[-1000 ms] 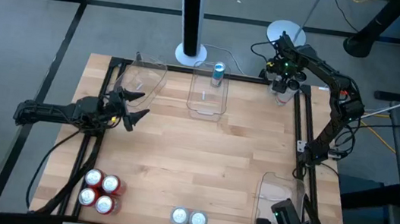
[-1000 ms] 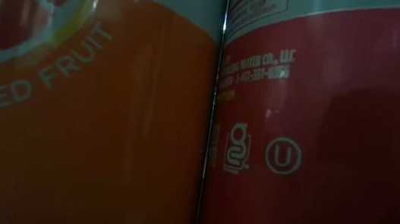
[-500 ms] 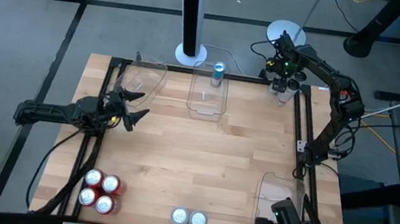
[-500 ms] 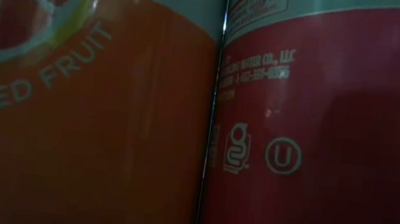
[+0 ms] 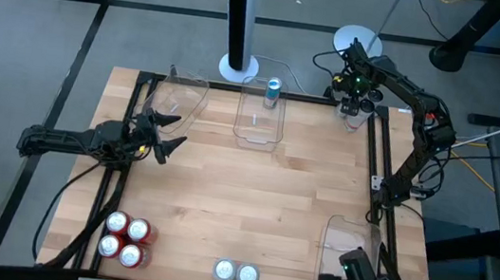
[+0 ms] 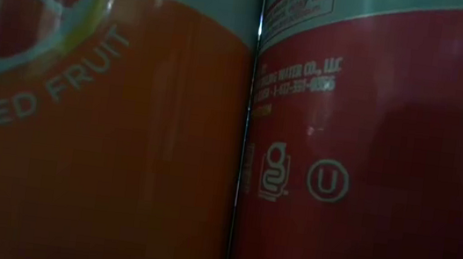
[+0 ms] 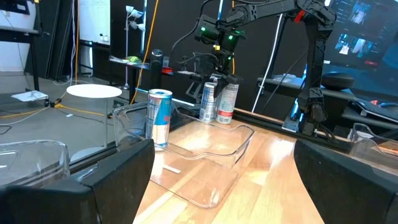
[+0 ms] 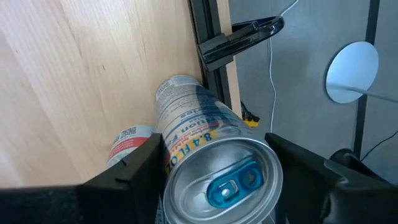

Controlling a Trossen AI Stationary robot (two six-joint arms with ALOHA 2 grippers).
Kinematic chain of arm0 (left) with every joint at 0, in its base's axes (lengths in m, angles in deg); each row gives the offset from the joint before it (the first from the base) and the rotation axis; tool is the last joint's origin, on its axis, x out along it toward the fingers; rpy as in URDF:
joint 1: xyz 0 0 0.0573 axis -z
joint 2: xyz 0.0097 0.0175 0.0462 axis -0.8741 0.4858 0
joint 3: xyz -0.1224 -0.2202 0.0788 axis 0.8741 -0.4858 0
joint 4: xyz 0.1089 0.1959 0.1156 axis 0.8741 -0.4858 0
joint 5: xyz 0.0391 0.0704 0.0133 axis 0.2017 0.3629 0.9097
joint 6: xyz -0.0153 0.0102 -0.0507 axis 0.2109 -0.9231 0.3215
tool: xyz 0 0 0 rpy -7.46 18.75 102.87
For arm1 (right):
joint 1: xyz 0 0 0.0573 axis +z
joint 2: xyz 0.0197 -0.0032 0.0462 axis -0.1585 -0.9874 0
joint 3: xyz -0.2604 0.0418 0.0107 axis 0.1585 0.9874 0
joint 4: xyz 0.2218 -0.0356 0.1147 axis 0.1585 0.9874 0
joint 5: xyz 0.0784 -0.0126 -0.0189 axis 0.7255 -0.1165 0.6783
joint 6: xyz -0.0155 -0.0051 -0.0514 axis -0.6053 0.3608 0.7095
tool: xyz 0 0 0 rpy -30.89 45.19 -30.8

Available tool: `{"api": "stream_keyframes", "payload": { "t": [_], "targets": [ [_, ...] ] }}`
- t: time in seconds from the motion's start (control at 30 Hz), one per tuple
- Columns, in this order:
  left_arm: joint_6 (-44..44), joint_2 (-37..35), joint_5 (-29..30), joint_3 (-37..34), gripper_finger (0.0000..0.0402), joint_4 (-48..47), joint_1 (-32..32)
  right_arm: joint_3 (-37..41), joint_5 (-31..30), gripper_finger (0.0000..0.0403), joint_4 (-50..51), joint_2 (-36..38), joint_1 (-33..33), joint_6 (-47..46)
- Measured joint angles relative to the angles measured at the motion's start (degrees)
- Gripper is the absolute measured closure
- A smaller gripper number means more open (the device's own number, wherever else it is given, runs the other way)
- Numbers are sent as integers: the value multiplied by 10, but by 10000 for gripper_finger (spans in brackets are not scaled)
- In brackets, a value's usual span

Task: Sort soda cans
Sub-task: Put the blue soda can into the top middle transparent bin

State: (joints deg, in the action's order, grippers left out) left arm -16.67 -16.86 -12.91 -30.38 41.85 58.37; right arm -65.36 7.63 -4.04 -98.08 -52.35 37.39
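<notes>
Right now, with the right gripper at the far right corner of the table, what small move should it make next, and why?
Probably lift straight up a little. In the right wrist view the right gripper has its fingers on both sides of a blue-tabbed can, seemingly gripping it. A second can stands right beside it, so moving sideways first could knock it over.

The dark right arm reaches along the far right edge of the counter [image 5: 224,194], elbow bent, its hand [image 5: 354,103] pointing down at the far right corner, both fingers [image 8: 134,165] set close against the sides of a tall silver-and-blue can [image 8: 211,168]. The dark left arm lies low at the left edge, its hand [image 5: 170,135] spread wide and empty.
</notes>
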Motion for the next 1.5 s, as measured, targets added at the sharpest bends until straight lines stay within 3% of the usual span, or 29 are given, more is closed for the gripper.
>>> {"api": "stream_keyframes", "payload": {
  "t": [0.3, 0.83, 1.5],
  "targets": [
    [0, 0, 0, 0, 27, 0, 0, -47, 11, 159, 18, -3, 24, 20],
    [1, 0, 0, 0, 27, 0, 0, -170, 16, 161, 37, -1, 130, 44],
    [2, 0, 0, 0, 27, 0, 0, -214, 26, 161, 29, -1, 285, 65]
  ]
}}
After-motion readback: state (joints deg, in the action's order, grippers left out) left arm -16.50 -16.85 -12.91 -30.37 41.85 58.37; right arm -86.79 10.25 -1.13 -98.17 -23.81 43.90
